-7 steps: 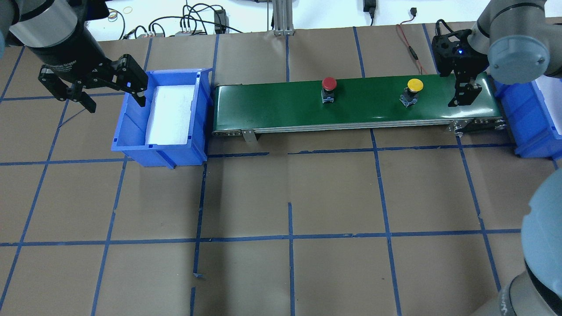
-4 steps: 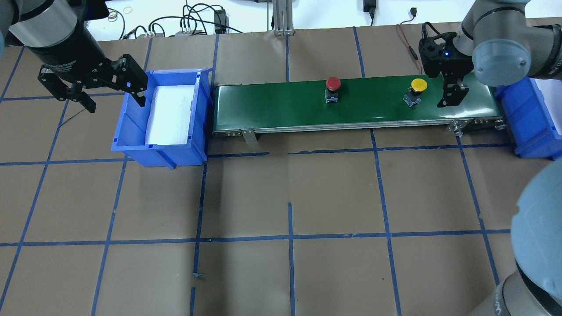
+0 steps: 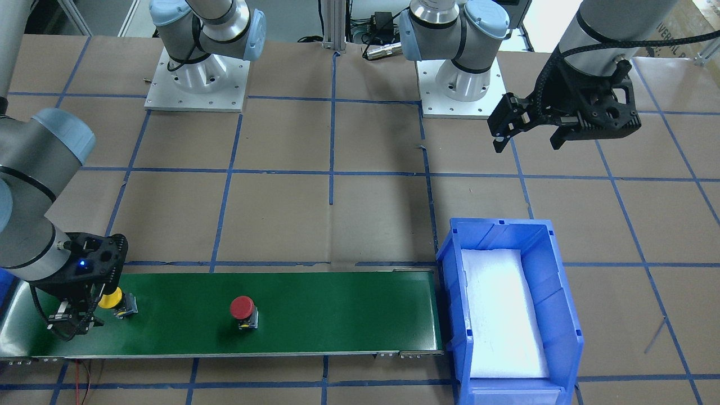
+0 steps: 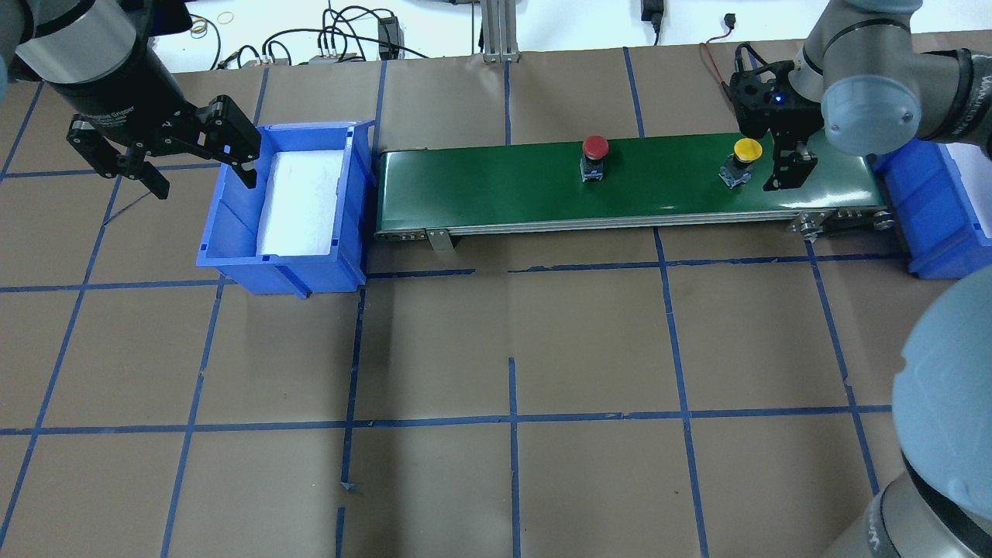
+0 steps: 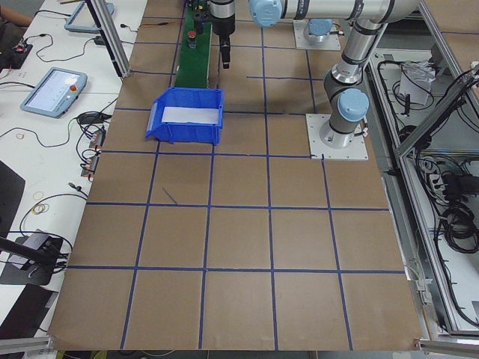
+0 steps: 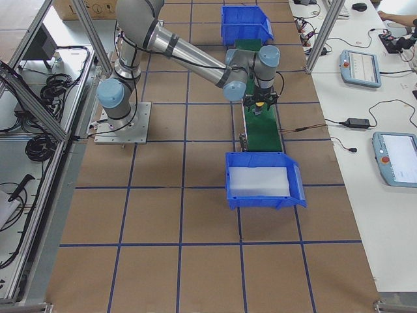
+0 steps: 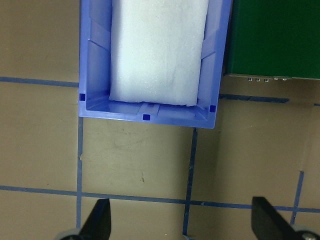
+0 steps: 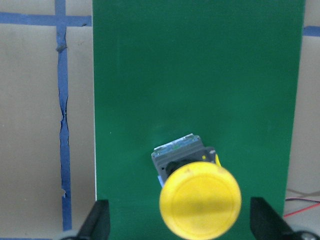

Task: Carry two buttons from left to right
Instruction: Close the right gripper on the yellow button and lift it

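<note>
The yellow button (image 4: 742,153) stands near the right end of the green conveyor belt (image 4: 480,186). The red button (image 4: 594,152) stands further left, near the belt's middle. My right gripper (image 4: 763,164) hangs open just above the belt. In the right wrist view the yellow button (image 8: 200,199) sits between its two fingertips (image 8: 97,222), untouched. In the front view both the yellow button (image 3: 115,299) and the red button (image 3: 243,309) stand upright. My left gripper (image 4: 203,180) is open and empty, held high above the table beside the left blue bin (image 4: 232,232).
The left blue bin (image 7: 150,112) holds only a white foam pad (image 7: 157,50). A second blue bin (image 4: 930,201) stands at the belt's right end, partly hidden by my right arm. Cables lie along the table's back edge (image 4: 341,43).
Both buttons have travelled right along the belt. My right gripper has moved left, so the yellow button now sits between its fingers. The left arm has stayed still.
</note>
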### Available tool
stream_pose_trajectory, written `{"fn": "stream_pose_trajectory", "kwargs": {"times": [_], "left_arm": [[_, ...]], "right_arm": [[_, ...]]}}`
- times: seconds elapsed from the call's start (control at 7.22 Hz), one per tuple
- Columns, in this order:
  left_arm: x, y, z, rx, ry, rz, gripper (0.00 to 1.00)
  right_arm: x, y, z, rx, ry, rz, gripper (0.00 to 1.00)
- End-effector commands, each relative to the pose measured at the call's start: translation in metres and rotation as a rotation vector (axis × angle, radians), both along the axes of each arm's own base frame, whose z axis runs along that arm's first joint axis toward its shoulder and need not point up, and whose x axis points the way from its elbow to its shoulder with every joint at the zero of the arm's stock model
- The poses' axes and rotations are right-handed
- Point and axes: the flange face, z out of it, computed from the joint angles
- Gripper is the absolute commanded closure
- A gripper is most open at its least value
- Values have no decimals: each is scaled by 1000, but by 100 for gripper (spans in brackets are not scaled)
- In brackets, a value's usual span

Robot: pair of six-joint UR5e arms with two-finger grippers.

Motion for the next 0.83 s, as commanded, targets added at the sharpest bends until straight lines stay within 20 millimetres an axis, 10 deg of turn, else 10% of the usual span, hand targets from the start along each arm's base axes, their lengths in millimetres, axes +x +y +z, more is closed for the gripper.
{"fn": "stream_pose_trajectory", "kwargs": {"times": [0.0,0.42,0.69], "left_arm": [[0,0,0,0,-1,0,0],[0,0,-1,1,-1,-2,0],[0,0,0,0,-1,-2,0]], "right_arm": [[0,0,0,-1,0,-1,1],[0,-2,-2,-1,0,-2,11],[-4,-5,2,-3,33,-1,70]]}}
